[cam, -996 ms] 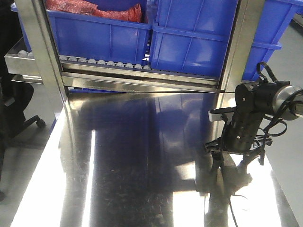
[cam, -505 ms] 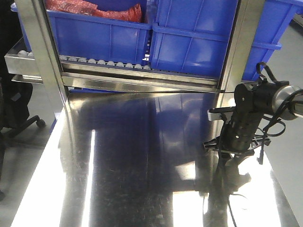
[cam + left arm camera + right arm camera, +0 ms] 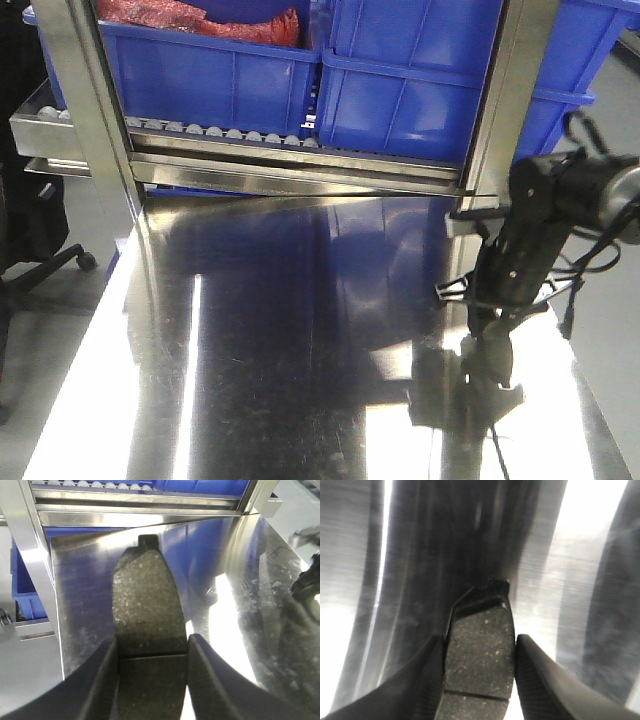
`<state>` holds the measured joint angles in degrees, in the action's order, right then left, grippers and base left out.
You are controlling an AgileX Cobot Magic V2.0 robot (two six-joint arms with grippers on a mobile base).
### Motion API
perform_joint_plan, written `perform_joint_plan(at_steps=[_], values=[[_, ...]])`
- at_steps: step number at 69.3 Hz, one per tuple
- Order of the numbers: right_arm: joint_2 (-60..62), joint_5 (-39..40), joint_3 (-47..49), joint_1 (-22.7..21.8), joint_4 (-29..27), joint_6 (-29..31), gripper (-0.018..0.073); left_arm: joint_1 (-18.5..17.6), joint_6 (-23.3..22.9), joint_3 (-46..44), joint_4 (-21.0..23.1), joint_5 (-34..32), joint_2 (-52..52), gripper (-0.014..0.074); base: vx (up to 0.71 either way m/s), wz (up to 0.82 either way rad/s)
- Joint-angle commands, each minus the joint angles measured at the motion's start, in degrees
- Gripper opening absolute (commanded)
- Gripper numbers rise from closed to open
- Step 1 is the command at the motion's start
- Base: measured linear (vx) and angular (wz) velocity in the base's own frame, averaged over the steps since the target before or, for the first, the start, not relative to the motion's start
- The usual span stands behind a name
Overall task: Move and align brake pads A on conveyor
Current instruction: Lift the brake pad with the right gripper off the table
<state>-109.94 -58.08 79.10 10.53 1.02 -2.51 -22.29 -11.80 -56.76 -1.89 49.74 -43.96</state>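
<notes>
A pad (image 3: 144,600) is clamped between the two black fingers (image 3: 97,680) of the left tool (image 3: 152,649), which are closed against its long edges. Its speckled grey face is turned to the camera, the groove is seen crossing it just at the fingertips, and the small tab of its dark backing is pointed to 12 o'clock. It is held over the shiny steel tabletop (image 3: 235,610); its far end is not touching the steel. A second pad (image 3: 481,630) is gripped the same way by the right tool (image 3: 479,647), with the grey face up and the dark backing plate showing past its end toward 12 o'clock. The tabletop beneath it is streaked and blurred in the right wrist view. In the front view the right arm (image 3: 535,225) is seen at 3 o'clock on the tabletop, pointed downward, with its dark reflection below it on the steel. At 12 o'clock a roller rack (image 3: 220,135) is framed by steel posts (image 3: 90,100), and two blue bins (image 3: 210,70) are carried on it. Something red (image 3: 200,20) is lying in the left-hand bin.
</notes>
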Motion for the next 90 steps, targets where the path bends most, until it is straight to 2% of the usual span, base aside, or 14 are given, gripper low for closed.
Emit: perform_joint_plan(at_steps=[1, 16, 39, 65, 90], values=[[7.7, -0.9, 1.5, 0.4, -0.1, 0.8, -0.0008, -0.3, -0.5, -1.6, -0.1, -4.7, 0.3, -0.0006, 0.0, 0.0], [18.0, -3.0, 1.5, 2.1, -1.9, 1.5, -0.0008, -0.3, -0.5, -1.6, -0.1, -4.7, 0.3, -0.0006, 0.0, 0.0], [34.6, -4.9, 1.3, 5.4, -1.9, 2.5, -0.0008, -0.3, -0.5, -1.6, -0.1, -4.7, 0.3, -0.0006, 0.0, 0.0], [56.6, 4.7, -17.9, 5.3, -3.4, 2.5, -0.0008, -0.3, -0.5, -1.6, -0.1, -4.7, 0.3, -0.0006, 0.0, 0.0], [64.7, 5.8, -19.1, 5.3, -3.5, 2.5, -0.0008, -0.3, -0.5, -1.6, -0.1, -4.7, 0.3, -0.0006, 0.0, 0.0]])
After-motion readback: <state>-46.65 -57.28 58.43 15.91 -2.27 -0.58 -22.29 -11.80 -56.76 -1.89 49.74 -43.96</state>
